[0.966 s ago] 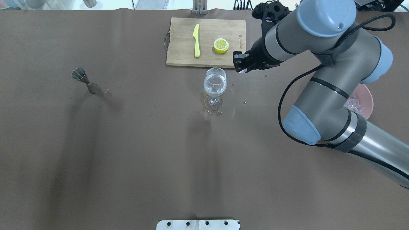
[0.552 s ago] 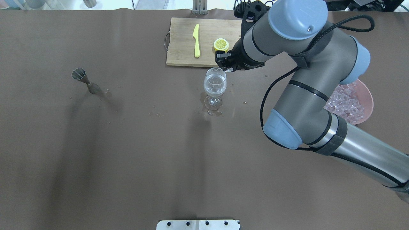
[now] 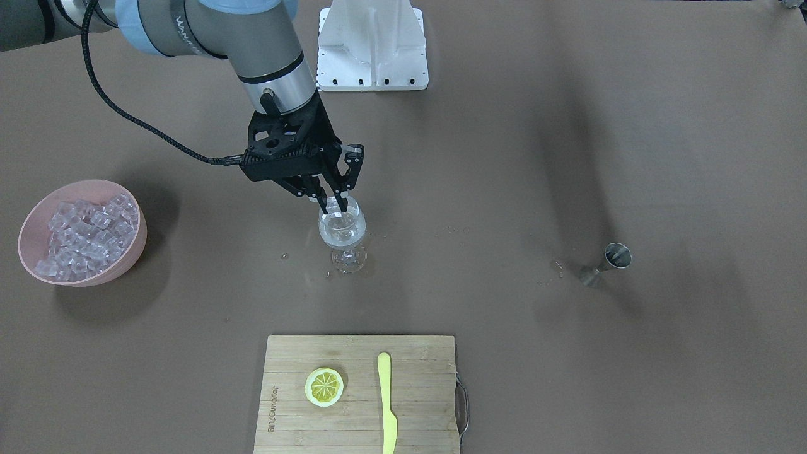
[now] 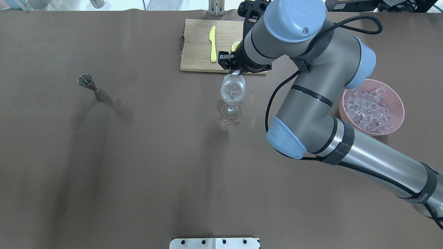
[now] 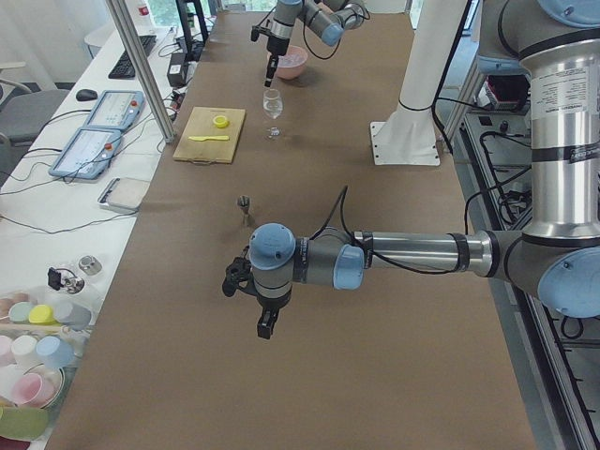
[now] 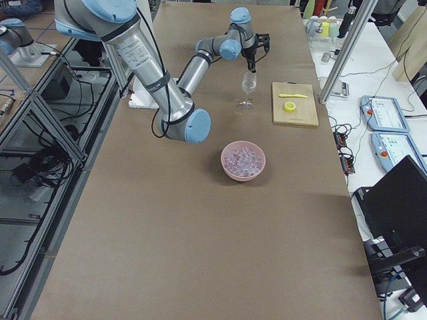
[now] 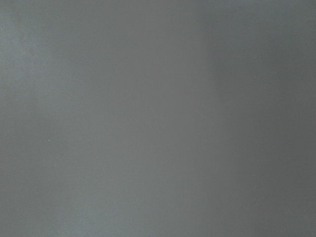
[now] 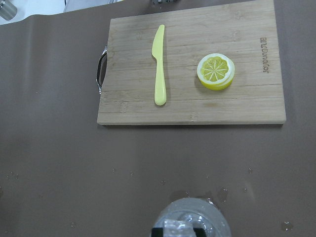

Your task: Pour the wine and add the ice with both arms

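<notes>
In the front-facing view, a wine glass (image 3: 343,243) is seen upright on the brown table (image 3: 567,126), holding a small amount of clear wine (image 3: 342,234). The right gripper (image 3: 334,205) is held directly over its rim, pointing down. A pink bowl (image 3: 101,277), well apart from the glass, is heaped with clear ice (image 3: 85,236). A metal jigger (image 3: 606,260) stands well apart on the other side; its contents cannot be made out. A wooden cutting board (image 3: 416,378) carries a yellow knife (image 3: 386,403) and a lemon half (image 3: 324,386). In the overhead view, small spilled drops (image 4: 231,121) are visible around the foot of the glass, and the gripper is largely hidden by its own wrist. In the exterior left view, the left gripper (image 5: 265,325) is seen high over the near end of the table, far from the glass; whether its fingers are apart or together cannot be told. Only blurred grey is shown by the left wrist camera. In the right wrist view, the black fingertips (image 8: 157,230) are seen pressed against either side of an ice cube (image 8: 176,226) above the mouth of the glass.
</notes>
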